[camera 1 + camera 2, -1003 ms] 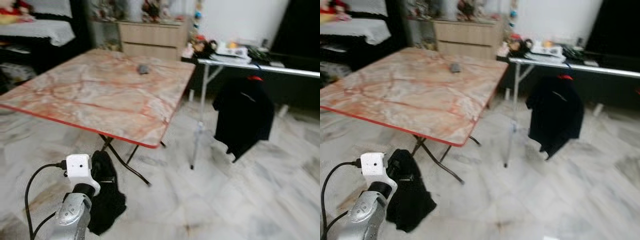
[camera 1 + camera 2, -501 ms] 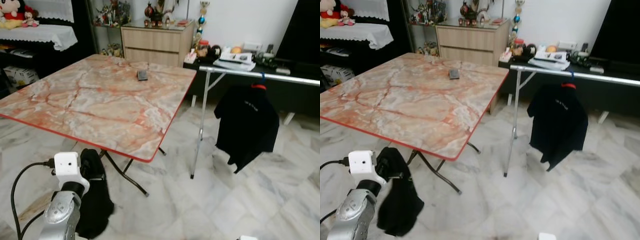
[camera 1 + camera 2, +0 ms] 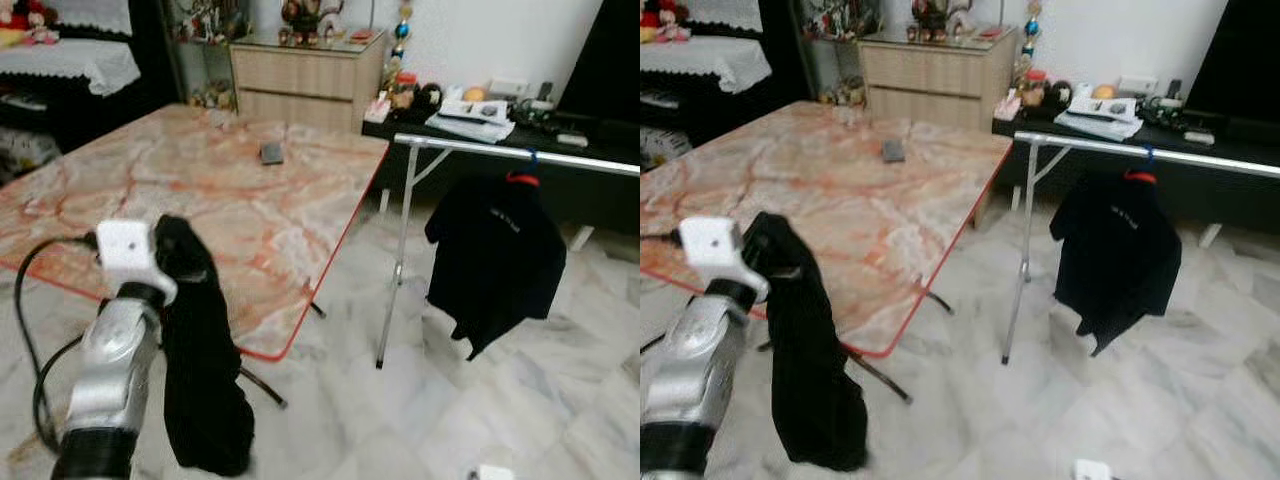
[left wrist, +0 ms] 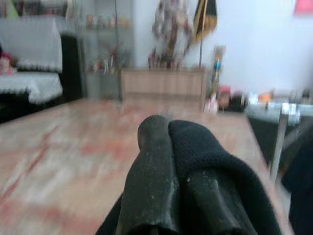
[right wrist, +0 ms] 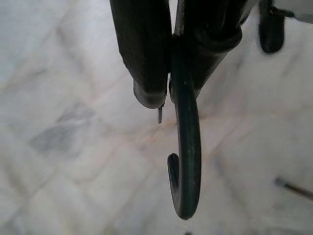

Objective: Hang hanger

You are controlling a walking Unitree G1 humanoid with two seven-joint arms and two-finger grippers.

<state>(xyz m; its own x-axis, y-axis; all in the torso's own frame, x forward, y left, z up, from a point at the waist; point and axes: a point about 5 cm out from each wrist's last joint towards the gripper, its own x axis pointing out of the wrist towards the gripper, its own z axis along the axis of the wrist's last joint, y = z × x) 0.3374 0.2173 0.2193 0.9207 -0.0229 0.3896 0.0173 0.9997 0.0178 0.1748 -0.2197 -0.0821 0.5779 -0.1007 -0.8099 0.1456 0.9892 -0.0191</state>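
You are carrying a black garment (image 3: pixel 200 370) clamped between the fingers of the left gripper (image 4: pixel 168 134), raised beside the desk (image 3: pixel 250 190). The right gripper (image 5: pixel 166 95) is closed on the hanger (image 5: pixel 186 161), hook pointing at the floor. Approach the rail (image 3: pixel 520 155), staying clear of the hung shirt (image 3: pixel 495 255). Turn the hook downward over the rail before releasing.
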